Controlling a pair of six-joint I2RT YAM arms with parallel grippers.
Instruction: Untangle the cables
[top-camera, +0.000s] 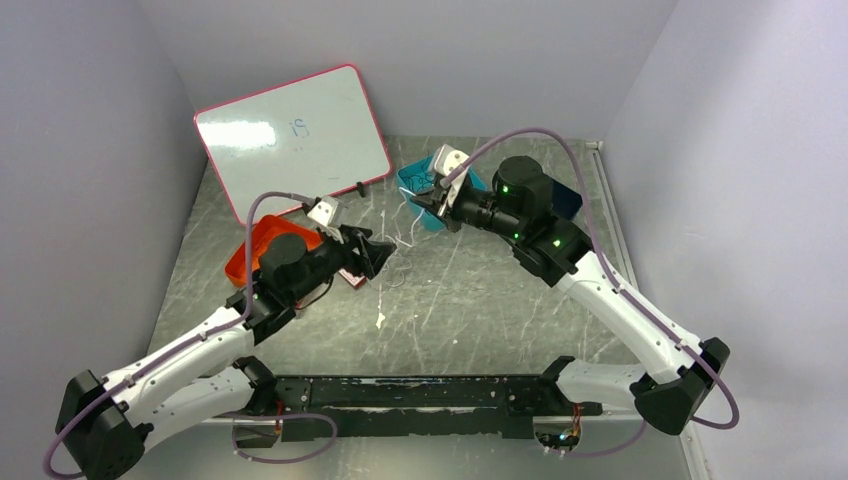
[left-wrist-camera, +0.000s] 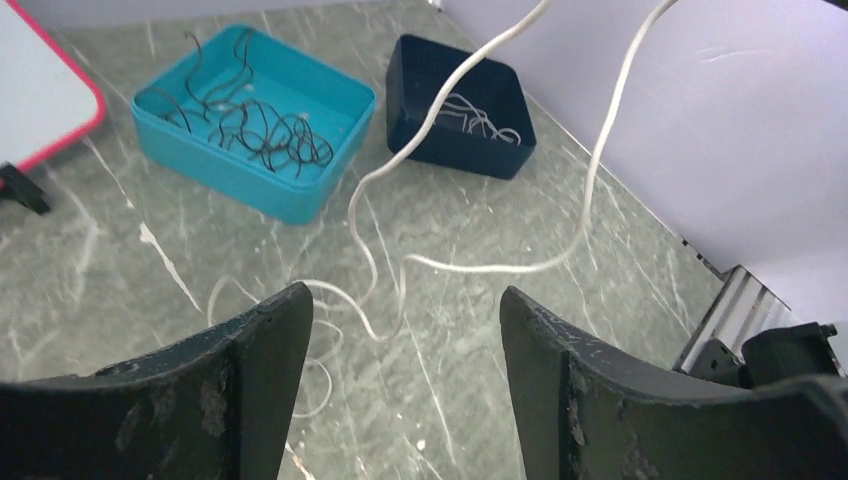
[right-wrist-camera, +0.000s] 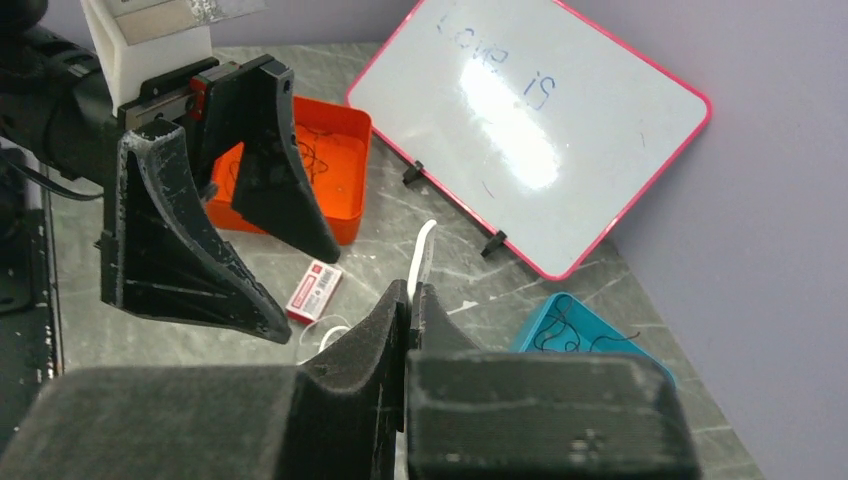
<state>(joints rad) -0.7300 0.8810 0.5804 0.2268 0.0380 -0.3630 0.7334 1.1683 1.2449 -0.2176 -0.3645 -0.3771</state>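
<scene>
Right wrist view: my right gripper (right-wrist-camera: 411, 296) pinches the white cable (right-wrist-camera: 423, 248) tight; left gripper (left-wrist-camera: 403, 300), at ten o'clock, stands wide open, empty. Pulling hard could slip it free.

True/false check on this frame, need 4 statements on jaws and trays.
1. The right gripper has its jaws shut on a white cable. True.
2. The left gripper has its jaws clamped on a black cable. False: its jaws stand open and hold nothing.
3. The teal tray holds black cables. True.
4. The dark blue tray is empty. False: white cables lie in it.
</scene>
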